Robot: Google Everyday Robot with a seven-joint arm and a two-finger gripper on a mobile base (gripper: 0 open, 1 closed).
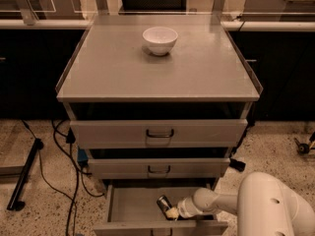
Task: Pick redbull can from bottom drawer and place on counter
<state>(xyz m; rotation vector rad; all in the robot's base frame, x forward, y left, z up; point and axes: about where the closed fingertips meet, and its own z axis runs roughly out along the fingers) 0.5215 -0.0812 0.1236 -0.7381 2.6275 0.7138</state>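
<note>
redbull can (pixel 163 202) lies tilted in bottom drawer (pixel 130 208), right of its centre; claw (pixel 172 213) in the drawer, touching the can; cannot tell whether it grips; risk: loose hold drops can, or lift knocks middle drawer (pixel 157 168) just above; grey tabletop (pixel 113 68) over the drawers holds white bowl (pixel 160 40); speckled floor (pixel 44 220) beneath.

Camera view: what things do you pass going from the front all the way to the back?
First the bottom drawer, with the gripper at the can inside it → middle drawer front → top drawer front → counter → bowl → ledge.
</note>
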